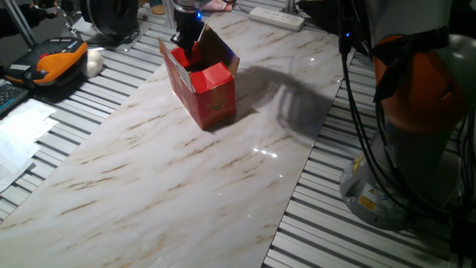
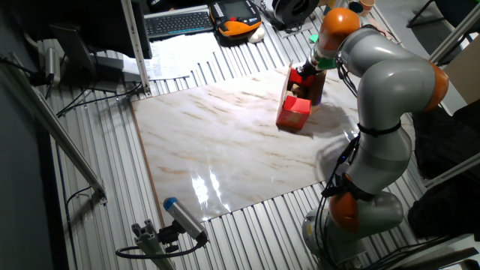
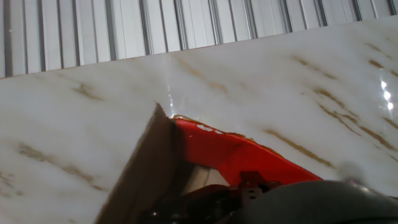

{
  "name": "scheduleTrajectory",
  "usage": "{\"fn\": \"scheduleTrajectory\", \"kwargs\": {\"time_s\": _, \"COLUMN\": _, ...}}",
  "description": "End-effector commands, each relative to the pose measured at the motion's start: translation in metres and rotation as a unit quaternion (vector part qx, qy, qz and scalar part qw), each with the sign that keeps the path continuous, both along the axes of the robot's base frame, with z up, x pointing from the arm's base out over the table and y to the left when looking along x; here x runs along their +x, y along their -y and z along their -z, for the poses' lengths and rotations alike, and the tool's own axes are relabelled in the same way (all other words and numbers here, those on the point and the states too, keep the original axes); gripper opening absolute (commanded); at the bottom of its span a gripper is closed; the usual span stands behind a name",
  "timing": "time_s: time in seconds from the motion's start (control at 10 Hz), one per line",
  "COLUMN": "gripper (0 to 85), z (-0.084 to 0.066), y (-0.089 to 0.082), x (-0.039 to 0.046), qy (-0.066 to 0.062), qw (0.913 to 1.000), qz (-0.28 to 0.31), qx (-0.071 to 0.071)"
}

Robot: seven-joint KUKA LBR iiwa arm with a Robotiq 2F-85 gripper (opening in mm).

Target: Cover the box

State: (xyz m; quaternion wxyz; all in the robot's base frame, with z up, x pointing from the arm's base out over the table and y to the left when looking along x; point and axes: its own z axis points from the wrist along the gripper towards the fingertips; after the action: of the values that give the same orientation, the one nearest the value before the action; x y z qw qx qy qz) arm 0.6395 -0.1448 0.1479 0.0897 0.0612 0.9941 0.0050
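The red box [image 1: 210, 95] stands on the marble board [image 1: 171, 179] near its far end. Its top is open and a brown flap [image 1: 221, 49] stands up on the far side. My gripper [image 1: 187, 41] hangs over the box's far end, its dark fingers reaching down at the open top beside the flap. I cannot tell if the fingers are open or shut. In the other fixed view the box [image 2: 293, 112] sits under the gripper [image 2: 310, 71]. The hand view shows the brown flap [image 3: 146, 165] and the red box wall [image 3: 249, 155] close up.
The marble board lies on a slatted metal table [image 1: 357, 246]. A white power strip [image 1: 277, 16] lies behind the box. An orange-black device [image 1: 58, 58], a white object [image 1: 93, 63] and papers [image 1: 18, 138] are at the left. The arm's base [image 1: 387, 186] stands at the right.
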Motion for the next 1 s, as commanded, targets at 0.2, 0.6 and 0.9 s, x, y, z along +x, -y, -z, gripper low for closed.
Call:
{"fn": "scheduleTrajectory", "kwargs": {"time_s": 0.2, "gripper": 0.0, "z": -0.032, "y": 0.000, "x": -0.0066, "qy": -0.038, "qw": 0.9991, "qz": -0.007, "qx": 0.018}}
{"fn": "scheduleTrajectory", "kwargs": {"time_s": 0.6, "gripper": 0.0, "z": -0.063, "y": 0.005, "x": -0.0274, "qy": -0.097, "qw": 0.9939, "qz": -0.039, "qx": 0.036}}
{"fn": "scheduleTrajectory", "kwargs": {"time_s": 0.9, "gripper": 0.0, "z": -0.070, "y": 0.013, "x": -0.0369, "qy": -0.115, "qw": 0.9917, "qz": -0.055, "qx": 0.016}}
